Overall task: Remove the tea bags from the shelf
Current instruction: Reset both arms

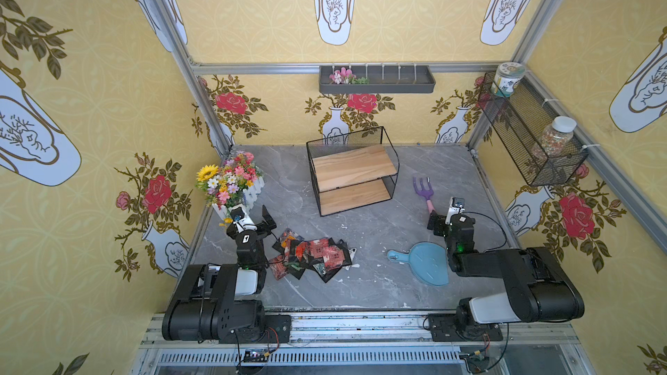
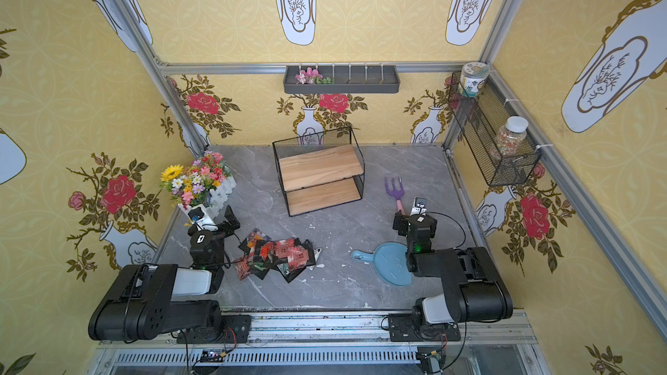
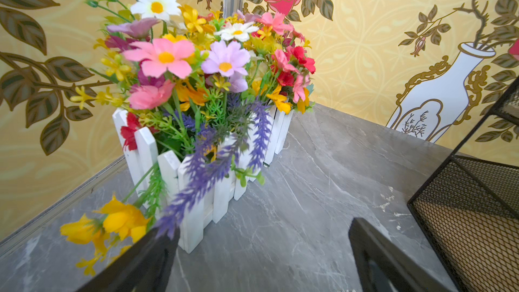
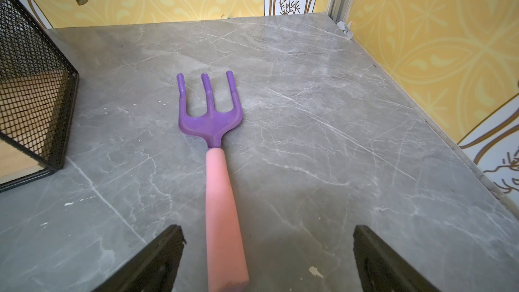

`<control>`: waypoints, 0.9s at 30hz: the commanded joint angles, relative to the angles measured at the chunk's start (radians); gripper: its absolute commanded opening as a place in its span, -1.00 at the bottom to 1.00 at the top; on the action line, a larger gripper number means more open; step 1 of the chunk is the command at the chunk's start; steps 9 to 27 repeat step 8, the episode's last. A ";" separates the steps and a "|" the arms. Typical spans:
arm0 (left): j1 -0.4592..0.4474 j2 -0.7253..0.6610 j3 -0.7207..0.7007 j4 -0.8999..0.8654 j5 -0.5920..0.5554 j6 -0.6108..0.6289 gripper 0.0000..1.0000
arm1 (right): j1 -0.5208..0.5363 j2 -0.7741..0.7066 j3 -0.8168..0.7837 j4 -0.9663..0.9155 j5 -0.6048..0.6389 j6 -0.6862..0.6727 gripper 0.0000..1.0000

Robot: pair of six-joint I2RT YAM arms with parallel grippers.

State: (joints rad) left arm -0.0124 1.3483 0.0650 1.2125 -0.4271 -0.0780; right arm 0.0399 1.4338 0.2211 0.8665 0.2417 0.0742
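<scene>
Both claws stand wide open and grip nothing. Left claw (image 3: 261, 245), seen from its wrist camera, has its two black fingers (image 3: 373, 251) spread over the bare grey table (image 3: 309, 164). It points at a white picket box of artificial flowers (image 3: 196, 181) that sits just ahead of it, and a purple sprig hangs down in front of one finger. Right claw (image 4: 266, 237) is spread the same way. The pink handle of a purple garden fork (image 4: 210, 113) runs out between its fingers, nearer one than the other and touching neither in that view.

The tea bags (image 1: 310, 256) lie in a loose, overlapping heap on the table near the front edge, just beside the left arm and well apart from the shelf (image 1: 352, 171). In both top views they are mostly black with red and orange prints, and a few have green. The shelf stands upright toward the back middle of the table, and both its wooden boards show only wood.

A light blue scoop (image 1: 422, 263) lies flat by the right arm, in front of the fork. On the back wall hangs a dark grey tray (image 1: 377, 86) with a few pink flowers at one end. On the side wall a black wire basket (image 1: 530, 146) holds two jars (image 1: 554, 137).
</scene>
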 commanded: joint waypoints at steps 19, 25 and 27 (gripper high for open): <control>0.001 0.000 -0.004 0.038 -0.007 0.006 1.00 | -0.004 -0.004 0.001 0.054 -0.004 -0.002 0.94; 0.001 0.000 -0.004 0.038 -0.007 0.006 1.00 | -0.004 -0.004 0.001 0.054 -0.004 -0.002 0.94; 0.001 0.000 -0.004 0.038 -0.007 0.006 1.00 | -0.004 -0.004 0.001 0.054 -0.004 -0.002 0.94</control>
